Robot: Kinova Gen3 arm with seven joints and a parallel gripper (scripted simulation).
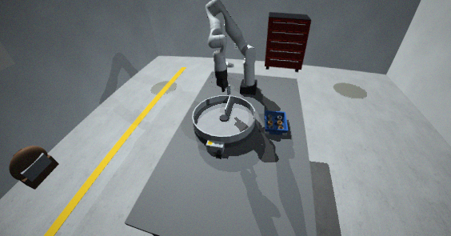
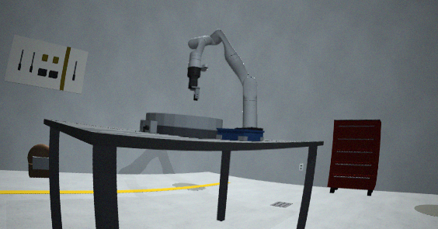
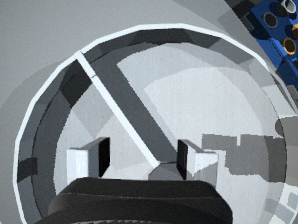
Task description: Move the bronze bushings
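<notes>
From the top view, the white, jointed robot arm bends so that its black two-finger gripper (image 1: 222, 89) (image 2: 196, 98) (image 3: 143, 152) hangs above the far side of the round, grey, high-rimmed turntable (image 1: 196, 129) (image 2: 186, 121) (image 3: 16, 145). The small blue rectangular crate (image 1: 277, 132) (image 2: 241, 134) (image 3: 264, 30) sits beside the turntable, on the same side as the red drawer cabinet (image 1: 288, 42) (image 2: 355, 154), and orange-brown bronze bushings (image 1: 281, 122) (image 3: 289, 46) stand in it with grey steel bushings (image 1: 279, 117) (image 3: 270, 20)

In the exterior view, the gripper points down above the turntable, well apart from its rim, and the crate is near the turntable's right side in the picture

Through the wrist view, the two fingers stand wide open with nothing between them, over the turntable. A thin pale straight bar (image 3: 117, 107) crosses from the turntable's rim to the dark hub (image 1: 224, 118) (image 3: 167, 171)
</notes>
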